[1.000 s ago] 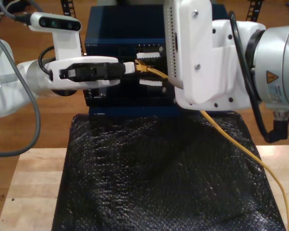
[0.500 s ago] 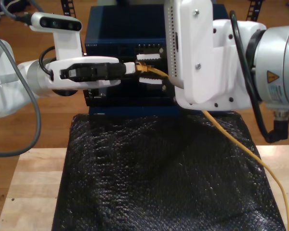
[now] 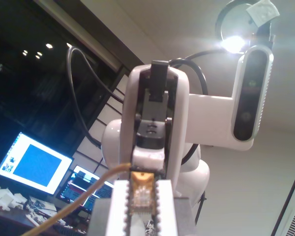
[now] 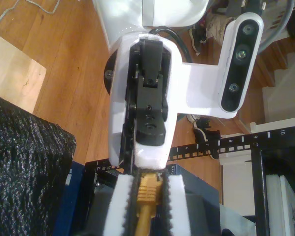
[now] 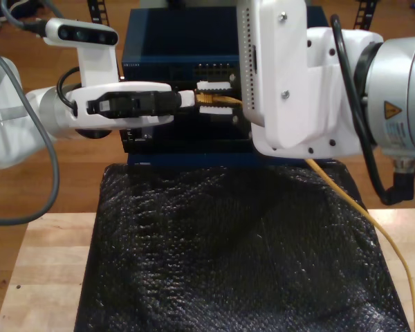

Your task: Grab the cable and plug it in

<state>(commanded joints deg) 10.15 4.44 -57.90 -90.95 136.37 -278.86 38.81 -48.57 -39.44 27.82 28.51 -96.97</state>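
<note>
**Cable end caught between two claws in front of the blue box**

Seen in the exterior view, from the biggest down. Nearest, a pale wooden table (image 5: 41, 263), mostly covered by a crinkled black mat (image 5: 228, 263). Beyond the mat's far edge, a dark blue box (image 5: 173, 41) with rows of ports on the face towards the mat.

Reaching in level from the exterior view's left, the white arm carrying my first gripper (image 5: 191, 98), with its camera (image 5: 79, 33) on a bracket above. Bulking large at the exterior view's right, the arm carrying my second gripper (image 5: 213, 97), its toothed white fingers (image 5: 211, 86) stacked one above the other. Both claws meeting tip to tip just before the box's face, above the mat's far edge.

Running from the near right corner of the exterior view, up over the mat's right side and behind the second arm's body: the yellow cable (image 5: 373, 228), its end lying level between the two claws.

In the first wrist view, a clear plug (image 3: 142, 194) lying between the ribbed fingers of my second gripper, the cable trailing away beside them.

In the second wrist view, the orange-yellow boot (image 4: 148, 189) sitting between the fingers of my second gripper, set narrow about it. A thin dark line along one side of the boot, so no telling whether those fingers press on it or only flank it.
</note>
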